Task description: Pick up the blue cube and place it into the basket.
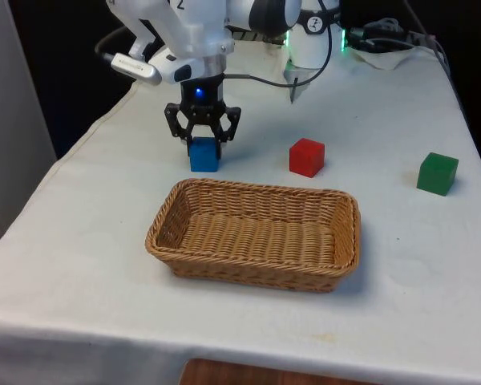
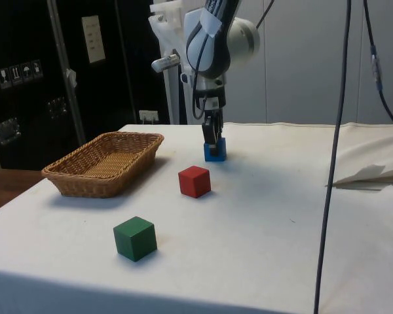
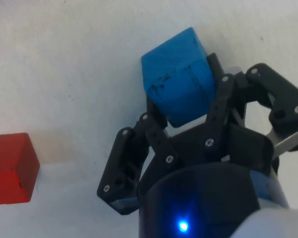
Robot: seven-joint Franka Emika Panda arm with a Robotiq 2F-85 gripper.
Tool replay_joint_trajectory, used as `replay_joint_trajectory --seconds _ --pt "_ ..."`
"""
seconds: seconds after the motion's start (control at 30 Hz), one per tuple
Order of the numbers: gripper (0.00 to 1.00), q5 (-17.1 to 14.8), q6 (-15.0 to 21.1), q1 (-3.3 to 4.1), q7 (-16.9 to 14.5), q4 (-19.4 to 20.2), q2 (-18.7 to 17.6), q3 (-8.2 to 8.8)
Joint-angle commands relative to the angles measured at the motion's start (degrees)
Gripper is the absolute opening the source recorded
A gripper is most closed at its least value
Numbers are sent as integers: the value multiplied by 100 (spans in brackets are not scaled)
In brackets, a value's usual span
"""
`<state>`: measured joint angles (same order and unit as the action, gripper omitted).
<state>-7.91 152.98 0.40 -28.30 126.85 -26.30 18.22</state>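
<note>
The blue cube (image 1: pixel 204 156) rests on the white cloth just behind the wicker basket's (image 1: pixel 256 191) far rim, toward the front view's left. My gripper (image 1: pixel 204 143) comes straight down over it, and its black fingers press the cube's two sides. The wrist view shows the blue cube (image 3: pixel 179 82) pinched in my gripper (image 3: pixel 186 91), its lower part visible between the fingers. From the side, the gripper (image 2: pixel 211 136) stands on the blue cube (image 2: pixel 215 152), with the basket (image 2: pixel 85 178) nearer the camera.
A red cube (image 1: pixel 307 157) lies a short way toward the front view's right of the blue one, and is also in the side view (image 2: pixel 194 181) and the wrist view (image 3: pixel 10 168). A green cube (image 1: pixel 438 173) sits further right. Cables (image 2: pixel 334 131) hang over the side view's right.
</note>
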Motion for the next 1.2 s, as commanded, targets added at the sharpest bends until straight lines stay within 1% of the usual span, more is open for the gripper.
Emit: replay_joint_trajectory --seconds 0.0,0.37,0.43,0.47,0.5,0.7,0.73,0.77,0.97,1.0,1.03,1.17 --pt "0 -6 17 -6 -6 0 -17 -11" --pt "0 -6 0 0 6 -6 6 0" --pt "0 -11 -52 -6 11 -11 80 0" --pt "0 0 -6 0 11 -29 23 6" --pt "0 -17 -57 -6 11 -11 103 0" --pt "0 -6 -189 0 34 -29 281 34" --pt "0 0 -149 0 23 -34 235 29" --pt "0 0 -212 6 34 -29 309 40" --pt "0 29 -390 11 46 -46 498 69" --pt "0 0 -332 0 23 -46 464 46" --pt "0 29 -418 11 46 -52 527 69" --pt "0 34 -516 11 52 -69 636 80"
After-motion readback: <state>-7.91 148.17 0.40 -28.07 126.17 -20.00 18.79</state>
